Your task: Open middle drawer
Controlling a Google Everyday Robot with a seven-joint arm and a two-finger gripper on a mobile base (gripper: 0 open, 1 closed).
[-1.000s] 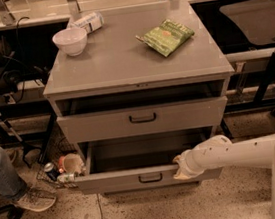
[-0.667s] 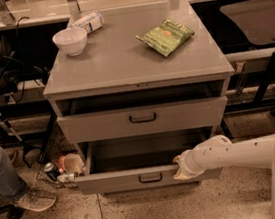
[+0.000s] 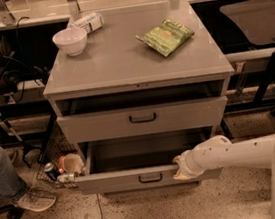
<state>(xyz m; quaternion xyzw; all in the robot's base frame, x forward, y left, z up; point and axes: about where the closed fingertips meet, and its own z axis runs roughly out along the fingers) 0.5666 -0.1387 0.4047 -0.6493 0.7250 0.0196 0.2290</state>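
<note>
The grey cabinet [image 3: 137, 66] has two drawer fronts showing. The lower one, the middle drawer [image 3: 116, 181], is pulled well out. Its plain dark grey inside [image 3: 143, 153] holds nothing I can see, and its small dark handle [image 3: 150, 178] is at the centre. My gripper [image 3: 183, 168] rests on the top edge of this drawer's front panel, just right of the handle. My white arm [image 3: 244, 153] reaches in from the right. The drawer above [image 3: 143, 120] stands slightly out, with a dark gap over it.
A white bowl [image 3: 70, 40], a can lying on its side [image 3: 88, 22] and a green snack bag [image 3: 165, 36] sit on the cabinet top. A wire basket with cans [image 3: 64, 169] is on the floor to the left. A person's leg and shoe [image 3: 17, 193] are at the far left.
</note>
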